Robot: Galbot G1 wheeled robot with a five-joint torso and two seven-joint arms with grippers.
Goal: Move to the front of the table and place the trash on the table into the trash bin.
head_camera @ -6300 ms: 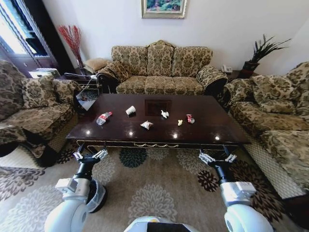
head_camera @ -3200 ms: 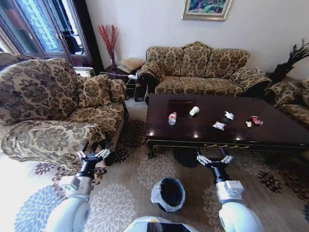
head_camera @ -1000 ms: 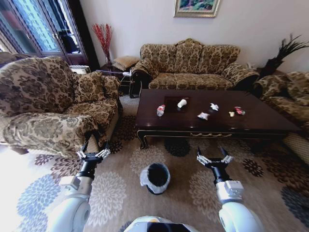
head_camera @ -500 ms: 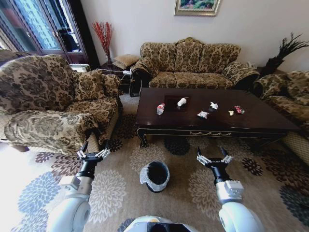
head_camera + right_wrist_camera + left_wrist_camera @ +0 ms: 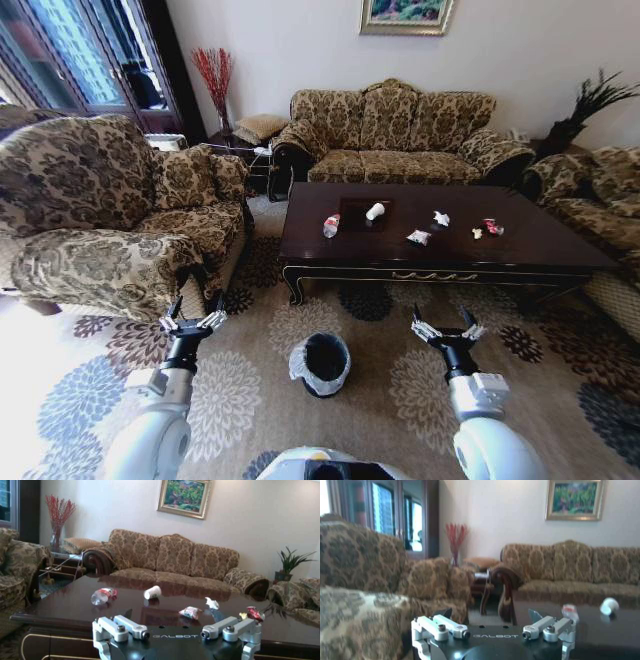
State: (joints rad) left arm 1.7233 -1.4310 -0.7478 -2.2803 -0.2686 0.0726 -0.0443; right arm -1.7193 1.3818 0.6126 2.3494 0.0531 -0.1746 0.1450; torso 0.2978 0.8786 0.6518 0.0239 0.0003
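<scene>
1. Before you stands the coffee table (image 5: 440, 245), its glossy dark top flanked by patterned sofas, across a stretch of floral carpet from the robot.
2. The trash bin (image 5: 323, 363), black with a whitish liner over its rim, sits on the carpet between your two arms, short of the table's front edge.
3. Your left gripper (image 5: 192, 325) hangs over the carpet beside the armchair, jaws spread wide and holding nothing.
4. Your right gripper (image 5: 447, 331) hangs over the carpet in front of the table, jaws likewise wide and empty.
5. On the tabletop, the plastic bottle (image 5: 331, 226) lies on its side at the row's left end.
6. Just right of it, the paper cup (image 5: 375, 212) lies tipped over.
7. Further right come two crumpled wrappers (image 5: 419, 237), a yellowish scrap (image 5: 477, 234) and the crushed can (image 5: 493, 227).
</scene>
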